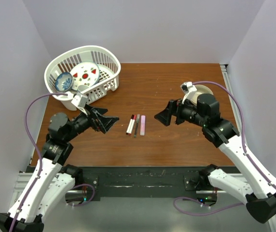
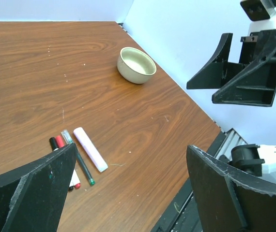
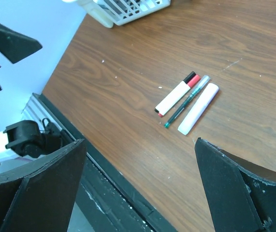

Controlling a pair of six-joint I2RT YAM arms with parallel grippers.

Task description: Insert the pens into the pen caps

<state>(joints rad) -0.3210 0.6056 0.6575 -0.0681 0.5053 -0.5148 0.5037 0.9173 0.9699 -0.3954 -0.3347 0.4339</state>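
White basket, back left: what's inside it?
The white basket holds a blue patterned bowl and a white plate with red marks. Its near corner is covered by the left arm, so anything there cannot be seen.

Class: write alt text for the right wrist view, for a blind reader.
Four pens lie side by side on a wooden table: a white marker with a black cap, one with a red cap, a slim dark pen and a pale pink pen. The open right claw frames the bottom edge, empty; a white basket shows at top.
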